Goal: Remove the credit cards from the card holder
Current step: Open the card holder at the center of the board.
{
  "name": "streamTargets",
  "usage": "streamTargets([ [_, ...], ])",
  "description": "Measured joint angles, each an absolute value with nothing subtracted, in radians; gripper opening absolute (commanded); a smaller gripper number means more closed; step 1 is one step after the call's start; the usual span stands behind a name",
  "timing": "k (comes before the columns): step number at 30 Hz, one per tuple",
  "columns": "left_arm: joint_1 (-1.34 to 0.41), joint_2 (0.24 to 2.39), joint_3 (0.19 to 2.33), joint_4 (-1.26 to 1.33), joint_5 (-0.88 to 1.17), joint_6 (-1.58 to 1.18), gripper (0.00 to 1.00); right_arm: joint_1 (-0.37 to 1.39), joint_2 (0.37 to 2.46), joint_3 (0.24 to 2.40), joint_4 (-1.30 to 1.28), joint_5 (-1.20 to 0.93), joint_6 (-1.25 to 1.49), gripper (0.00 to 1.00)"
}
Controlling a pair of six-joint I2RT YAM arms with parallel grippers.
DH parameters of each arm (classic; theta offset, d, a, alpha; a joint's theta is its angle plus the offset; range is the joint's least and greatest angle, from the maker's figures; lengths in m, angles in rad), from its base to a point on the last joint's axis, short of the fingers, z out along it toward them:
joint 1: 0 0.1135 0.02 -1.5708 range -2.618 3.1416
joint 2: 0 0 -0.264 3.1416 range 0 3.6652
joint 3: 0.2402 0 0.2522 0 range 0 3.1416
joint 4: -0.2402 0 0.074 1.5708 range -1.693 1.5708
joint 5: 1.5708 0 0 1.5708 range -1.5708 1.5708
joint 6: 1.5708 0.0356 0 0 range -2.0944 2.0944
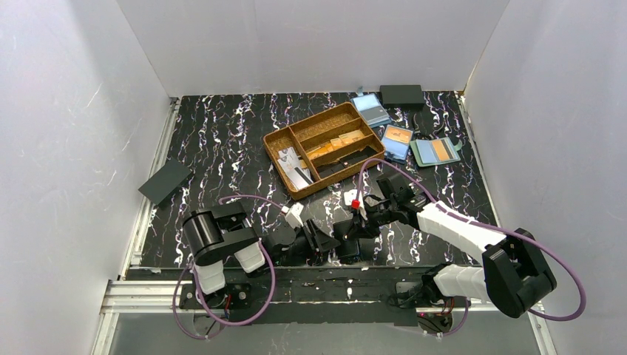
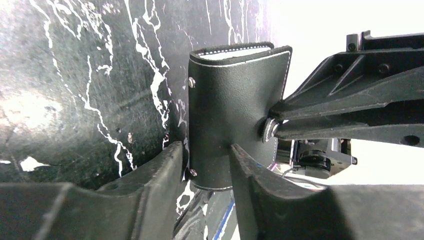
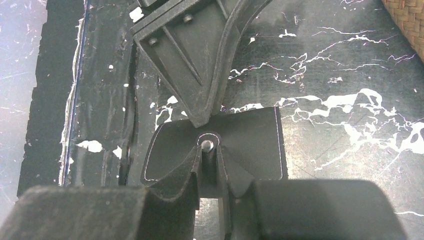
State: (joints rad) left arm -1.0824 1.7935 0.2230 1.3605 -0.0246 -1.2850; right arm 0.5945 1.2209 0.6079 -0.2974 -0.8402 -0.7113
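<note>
Filling the view from above, the black, white-veined worktop (image 1: 222,140) carries everything. The left arm (image 1: 222,237) lies low along the near edge, its dark shoulder drum raised and its forearm stretched rightward toward the middle. The right arm (image 1: 458,229) is bent sharply at a raised elbow on the far right, and its white forearm slopes down and leftward to meet the other arm. Farther back sits a woven tray (image 1: 318,117), set at an angle, with pale credit cards (image 1: 294,164) lying in its left compartment.

Between the two wrists, close to the near edge, the black card holder (image 2: 230,110) is held up off the surface. The right claw (image 3: 207,155) comes in from the side with its fingers drawn narrow, pinching the holder's edge at the metal snap (image 3: 206,145). The left claw (image 2: 205,150) is partly closed, with one finger on either side of the holder's lower end. One finger overlaps the leather and a sliver of background shows beside the other, so I cannot tell whether it presses. A pale strip shows inside the holder's upper opening; I cannot tell whether it is a card or the lining.
</note>
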Motion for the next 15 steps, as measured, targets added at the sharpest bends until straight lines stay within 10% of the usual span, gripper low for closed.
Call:
streamTargets([
  [9, -1.062, 1.789, 0.212, 1.402, 0.025, -1.286, 0.17, 0.589, 1.221, 0.608, -0.297, -0.836, -0.71, 0.03],
  [15, -1.051, 1.784, 0.195, 1.411, 0.032, -1.283, 0.38, 0.589, 1.221, 0.608, -0.297, -0.833, -0.708, 0.03],
])
